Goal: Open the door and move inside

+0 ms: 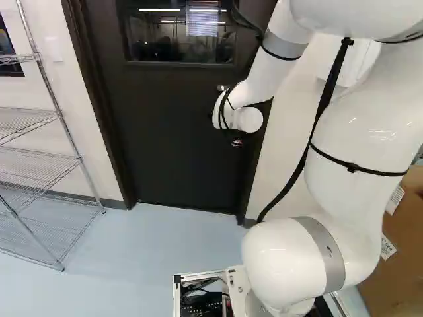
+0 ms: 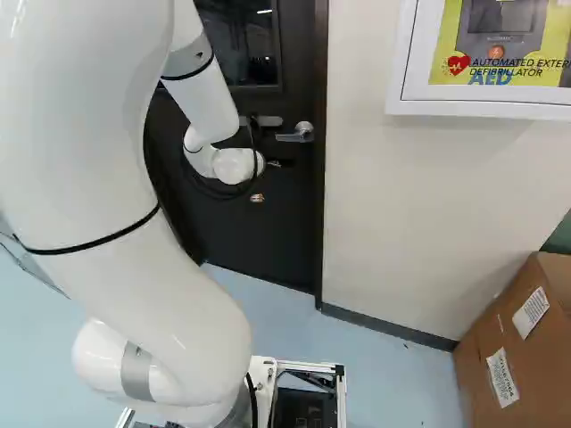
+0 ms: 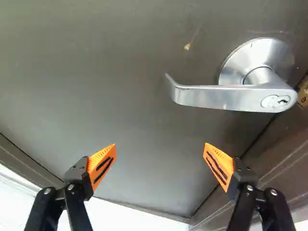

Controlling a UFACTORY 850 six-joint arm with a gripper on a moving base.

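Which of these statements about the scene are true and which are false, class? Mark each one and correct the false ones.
1. The handle is a lever with a keyhole. True.
2. The two fingers of the pincer stand apart. True.
3. The handle is clamped between the orange pads. False: it lies ahead of the pincer, with neither finger touching it.
4. Wire shelving stands left of the door in the left base view. True.
5. The door stands wide open. False: it sits in its frame.
6. The door has no window. False: there is one in its upper part.
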